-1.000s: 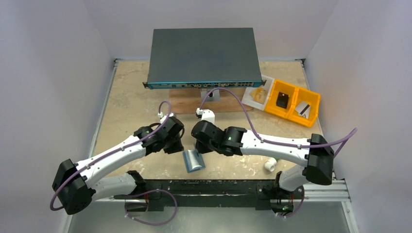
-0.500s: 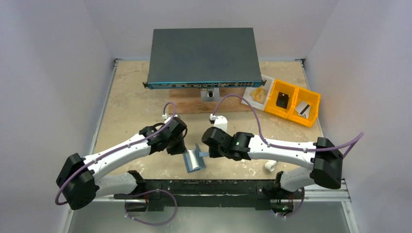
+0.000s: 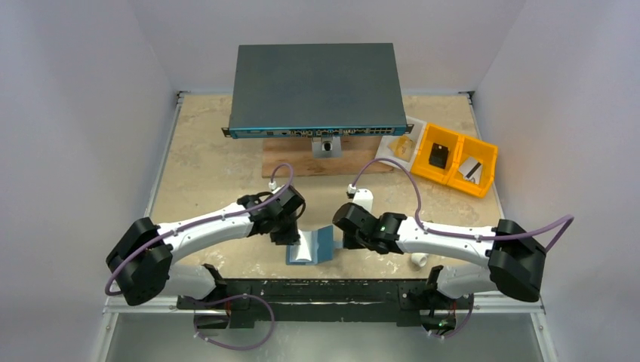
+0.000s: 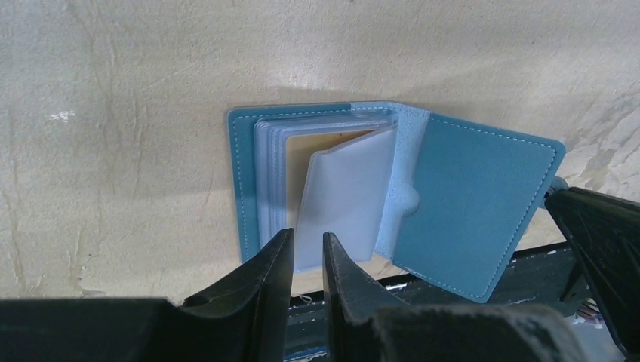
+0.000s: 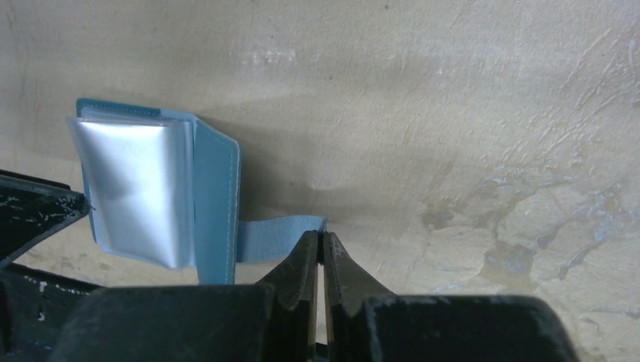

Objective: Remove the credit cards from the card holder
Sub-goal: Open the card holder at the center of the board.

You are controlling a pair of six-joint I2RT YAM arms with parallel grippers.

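The steel-blue card holder [image 3: 311,247] lies open at the table's near edge. Its cover [image 4: 475,204] stands raised to the right. Pale plastic sleeves [image 4: 343,196] fan up from its inner slots, and a tan face [image 4: 324,143] shows under them. The credit cards themselves do not show clearly. My right gripper [image 5: 322,235] is shut on the tip of the holder's blue strap [image 5: 275,234], right of the holder [image 5: 215,196]. My left gripper [image 4: 308,235] is narrowly open, its tips just over the near edge of the raised sleeve and holding nothing. In the top view it [image 3: 290,237] faces the right gripper [image 3: 340,240].
A large dark grey box [image 3: 315,89] stands at the back on a wooden board [image 3: 287,162]. Yellow bins [image 3: 453,158] with small parts sit at the back right. A small white piece [image 3: 419,259] lies by the right arm. The black front rail [image 3: 324,290] runs just below the holder.
Both grippers have moved right and nearer. The right gripper has drawn the strap to the right, swinging the cover up. The left gripper has come over the sleeves.
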